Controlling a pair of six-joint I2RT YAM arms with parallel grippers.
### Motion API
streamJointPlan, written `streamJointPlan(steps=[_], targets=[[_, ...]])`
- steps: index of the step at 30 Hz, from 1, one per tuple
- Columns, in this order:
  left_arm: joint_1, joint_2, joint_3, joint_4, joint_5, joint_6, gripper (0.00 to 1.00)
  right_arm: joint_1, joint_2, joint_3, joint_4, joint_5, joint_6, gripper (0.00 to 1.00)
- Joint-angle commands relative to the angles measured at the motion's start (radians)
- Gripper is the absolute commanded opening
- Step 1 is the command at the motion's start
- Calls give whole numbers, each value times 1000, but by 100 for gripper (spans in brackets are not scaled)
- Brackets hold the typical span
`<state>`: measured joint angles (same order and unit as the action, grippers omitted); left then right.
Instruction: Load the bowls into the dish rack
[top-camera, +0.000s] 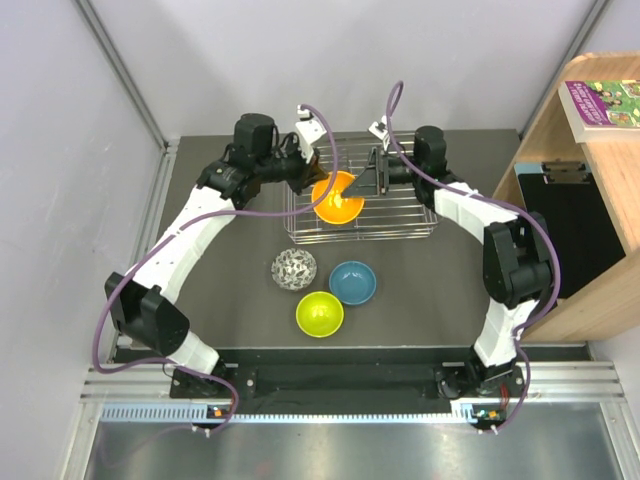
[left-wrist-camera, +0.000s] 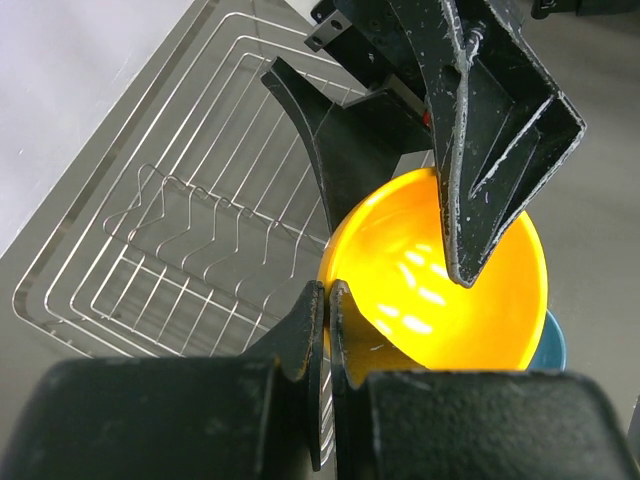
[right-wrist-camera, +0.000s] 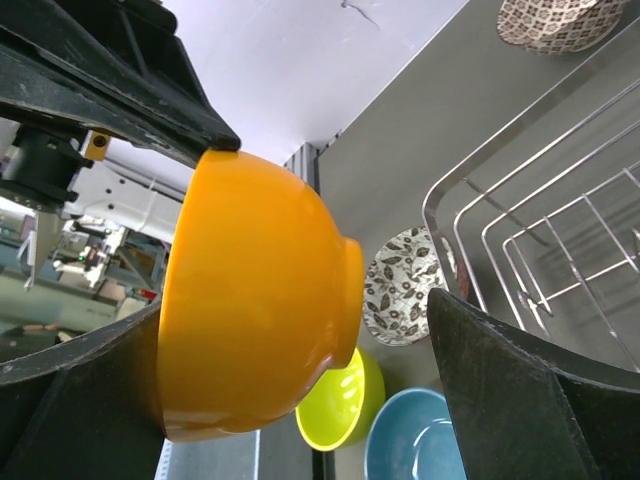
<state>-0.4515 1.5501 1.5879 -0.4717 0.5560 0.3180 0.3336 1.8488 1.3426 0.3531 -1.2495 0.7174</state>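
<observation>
The orange bowl (top-camera: 337, 198) hangs tilted over the left part of the silver wire dish rack (top-camera: 405, 218). My left gripper (top-camera: 318, 178) is shut on its rim, as the left wrist view (left-wrist-camera: 328, 300) shows. My right gripper (top-camera: 363, 182) is open with a finger on each side of the bowl (right-wrist-camera: 250, 300); its far finger (right-wrist-camera: 530, 400) stands well clear of the bowl's foot. The mosaic bowl (top-camera: 294, 268), blue bowl (top-camera: 352, 282) and lime green bowl (top-camera: 319, 314) sit on the table in front of the rack. A pinkish patterned bowl (right-wrist-camera: 555, 20) lies beyond the rack.
The rack's inner wire dividers (left-wrist-camera: 210, 235) stand right of the held bowl. A wooden shelf (top-camera: 590, 180) with a book (top-camera: 600, 105) stands at the right. Grey walls close the back and left.
</observation>
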Motion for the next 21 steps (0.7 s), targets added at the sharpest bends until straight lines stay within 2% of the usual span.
streamJointPlan(steps=[1,5,11,13,17,21], targets=[[-9,2,52,64,19,7,0,12,-25,21,118,-41,71,98],[-13,8,52,61,16,10,0,13,-20,6,222,-53,151,93],[-16,18,57,59,13,13,0,15,-25,-2,215,-65,171,82],[-16,19,63,56,10,15,0,16,-31,-3,176,-62,142,83],[-18,19,79,45,15,12,0,16,-33,32,-20,-31,-31,86],[-21,16,92,30,18,15,0,16,-20,33,-36,-21,-36,91]])
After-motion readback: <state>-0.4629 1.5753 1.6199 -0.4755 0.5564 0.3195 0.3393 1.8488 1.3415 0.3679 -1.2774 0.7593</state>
